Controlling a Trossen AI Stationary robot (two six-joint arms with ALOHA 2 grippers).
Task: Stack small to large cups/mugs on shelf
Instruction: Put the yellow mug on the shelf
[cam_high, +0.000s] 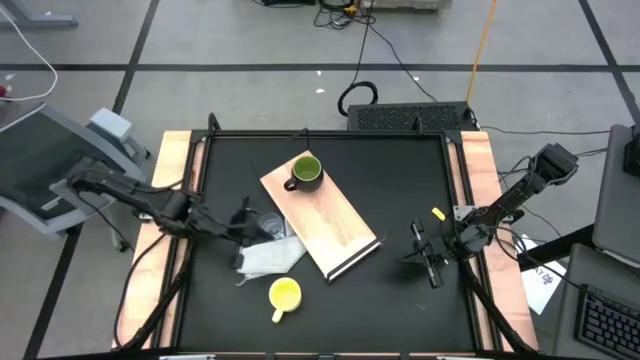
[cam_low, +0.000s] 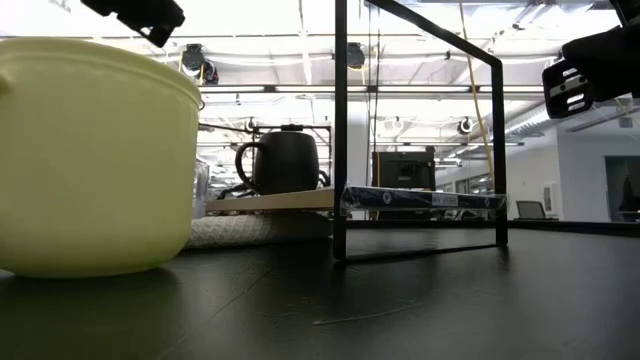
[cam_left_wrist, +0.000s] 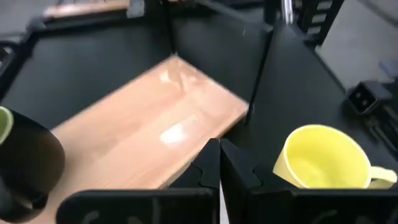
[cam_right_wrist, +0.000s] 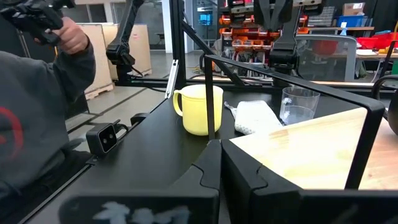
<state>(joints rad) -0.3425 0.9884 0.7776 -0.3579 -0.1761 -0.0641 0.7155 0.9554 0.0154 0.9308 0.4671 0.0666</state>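
Left gripper (cam_high: 243, 217) hovering well above the table with fingers pressed together, nothing held, just beside the clear plastic cup (cam_high: 269, 223) and the white cloth (cam_high: 268, 257). Ahead of that pincer and off to one side, the shelf (cam_high: 330, 222) lying flat and slantwise across the black table (cam_high: 400, 180), dark edge strip at the end farther from the olive-green mug (cam_high: 305, 172). Green mug already standing upright on the board's far end, probably as the base of the stack, being the large one. Yellow mug (cam_high: 284, 294) upright on the tabletop, nearer the table's front than the left pincer, off the board, apparently waiting its turn. Clear cup also off the board, touching or nearly touching the cloth. Right gripper (cam_high: 432, 257) parked well apart, beyond the strip end of the shelf, fingers shut, empty, looking idle. A person's sleeve (cam_right_wrist: 37, 118) showing past the table edge in the right wrist view. No readable writing or brand anywhere; strip markings too small to make out.
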